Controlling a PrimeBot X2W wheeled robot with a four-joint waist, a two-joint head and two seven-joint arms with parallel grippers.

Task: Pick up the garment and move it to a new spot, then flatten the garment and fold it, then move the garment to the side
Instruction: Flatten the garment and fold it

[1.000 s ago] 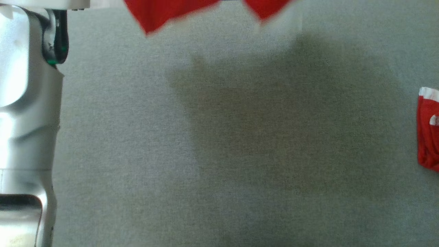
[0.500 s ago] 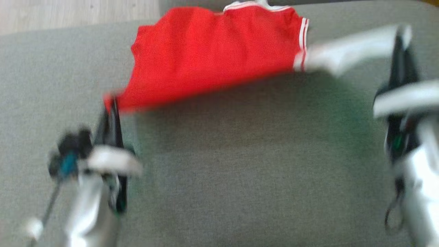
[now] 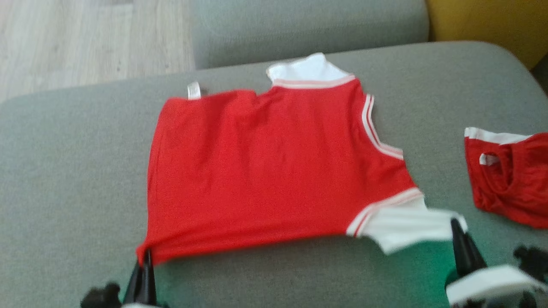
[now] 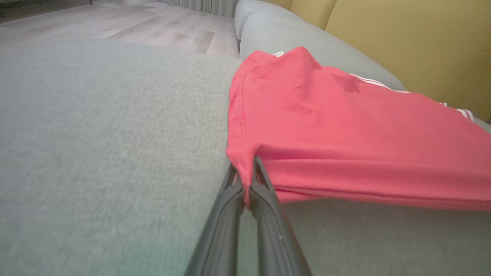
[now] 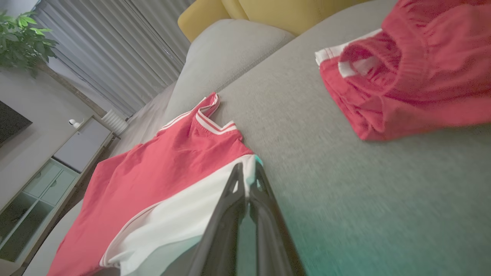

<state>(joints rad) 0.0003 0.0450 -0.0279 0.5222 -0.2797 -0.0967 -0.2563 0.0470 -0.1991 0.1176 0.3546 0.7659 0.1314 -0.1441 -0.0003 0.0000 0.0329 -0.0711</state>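
Note:
The garment is a red shirt with white sleeves and striped trim, spread over the grey sofa cushion. My left gripper is shut on its red near-left corner, which bunches between the dark fingers in the left wrist view. My right gripper is shut on the edge of the white sleeve at the near right; the right wrist view shows the sleeve pinched at the gripper tips. The garment lies mostly flat, its near edge slightly lifted.
A second red garment with white trim lies crumpled at the cushion's right side, also in the right wrist view. Grey back cushion and yellow cushion stand behind. Wooden floor lies beyond the left edge.
The head camera has swung, so the whole picture shifted. The garment went from hanging in the air to lying spread on the cushion, with both grippers still holding its near corners.

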